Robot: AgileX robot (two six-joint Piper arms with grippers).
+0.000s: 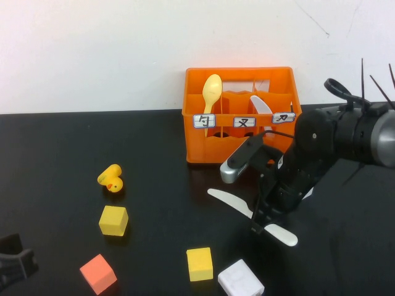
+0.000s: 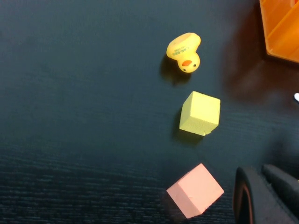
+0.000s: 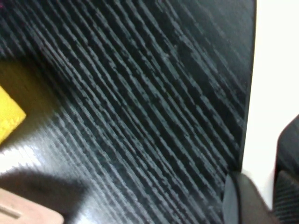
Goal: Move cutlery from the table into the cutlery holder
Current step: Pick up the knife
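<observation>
right hand [image 1: 260, 225] clamps white knife [image 1: 247, 209] (on table) | left hand [image 1: 13, 265] parked, grip unclear

The right arm reaches in from the right edge of the high view, bent at the elbow, its forearm angled down and toward the robot's left. The right gripper [image 1: 261, 222] points down at the table [image 1: 55, 160], low, its fingertips at the surface; its dark fingers [image 3: 243, 198] stand close together with a white strip between them. The left gripper [image 1: 13, 266] sits parked at the near left corner, well apart from the right arm, only its dark tip in view.
</observation>
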